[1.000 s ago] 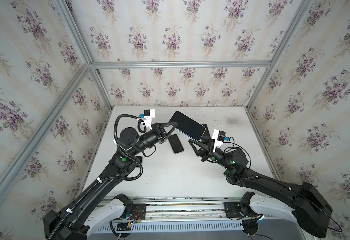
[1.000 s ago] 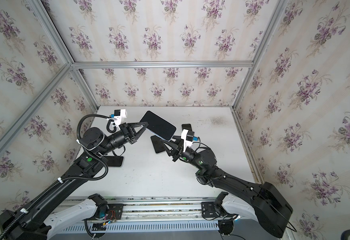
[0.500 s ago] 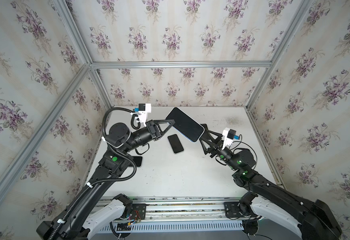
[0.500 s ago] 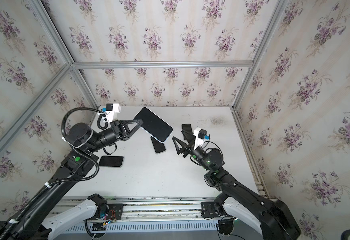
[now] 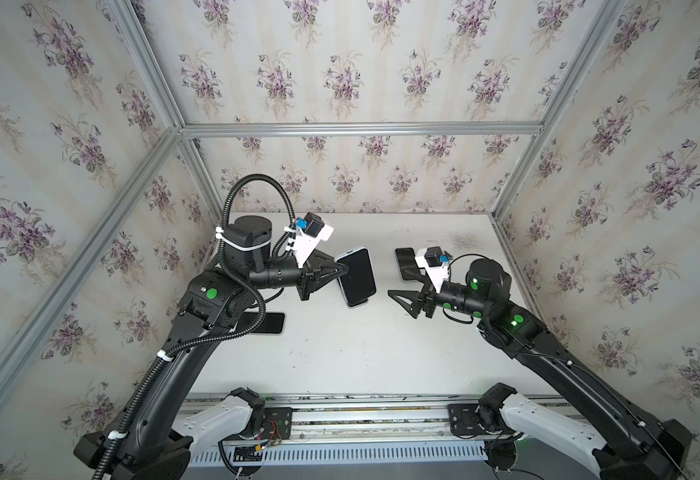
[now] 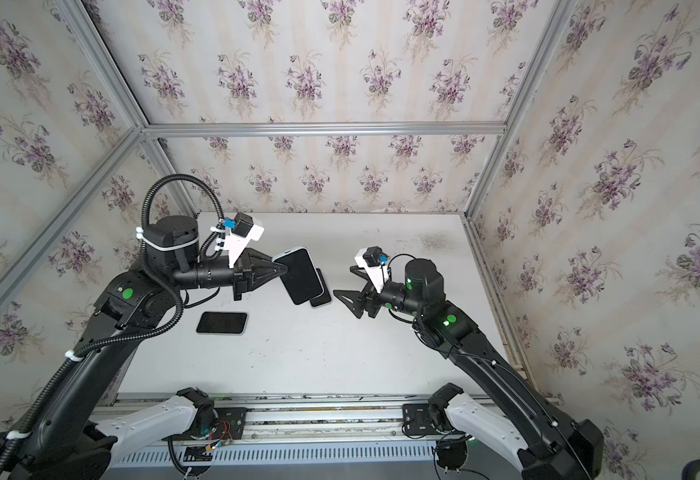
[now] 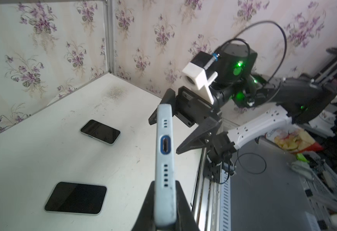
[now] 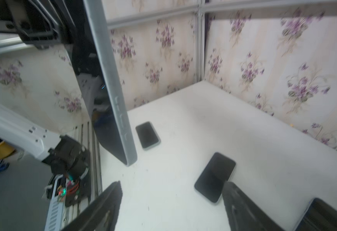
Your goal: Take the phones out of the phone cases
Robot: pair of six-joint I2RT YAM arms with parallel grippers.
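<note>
1. Near phone [image 6: 222, 323]: flat on the table [image 5: 360, 357], screen up, beside the left arm [image 6: 132, 299]. No change.

2. Left hand [image 5: 340, 271]: clamped on the phone [image 5: 356, 274], which hangs clear of the table between the two arms. Over the last second I drew this arm back leftward and turned the phone from a raised slant to nearly on edge.

3. Case [image 7: 166, 200]: pale and still on the phone. Only the left wrist view shows the proof: the blue-ringed port [image 7: 165, 145] sits inside the case's cutout, with a finger on either face at that end. The right wrist view adds the case's long side with its buttons, which neither top view shows.

4. Right hand [image 5: 396, 282]: fingers apart and empty, standing off to the right with open air between it and the phone. A second ago it sat close under the phone's free end with its fingers narrower. It has since spread them and backed away. My reading is that nothing has separated yet, and this hand needs a fresh approach to the case's edge.

5. Middle phone [image 6: 322, 296]: on the table under the held one, just peeking past it in a top view. The right wrist view shows it whole.

6. Far phone [image 5: 405, 264]: on the table behind the right hand. The right wrist view shows only a corner of it.
</note>
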